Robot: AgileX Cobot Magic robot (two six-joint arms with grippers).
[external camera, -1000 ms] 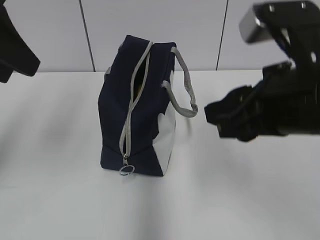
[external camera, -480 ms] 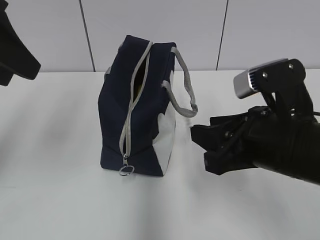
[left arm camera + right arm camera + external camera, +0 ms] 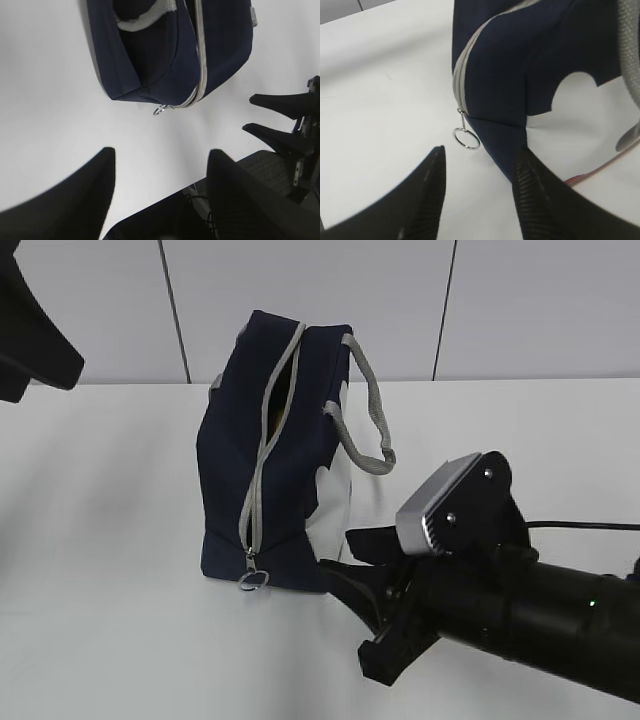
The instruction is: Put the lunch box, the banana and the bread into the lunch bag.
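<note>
The lunch bag stands on the white table, dark navy with a white side panel and grey handles. Its grey zipper gapes a little near the top, and its ring pull hangs from the zipper at the near end. My right gripper is low by the bag's near bottom corner, open and empty. In the right wrist view the ring pull hangs just ahead of the open gripper. My left gripper hangs open and empty, well back from the bag. Lunch box, banana and bread are out of view.
The left arm shows only as a dark shape at the upper left edge. A pale panelled wall closes the table's far side. The right arm's black body fills the lower right.
My right arm has swung down and to the left, from beside the handles to the bag's near bottom corner. The bag and the left arm have not moved.
</note>
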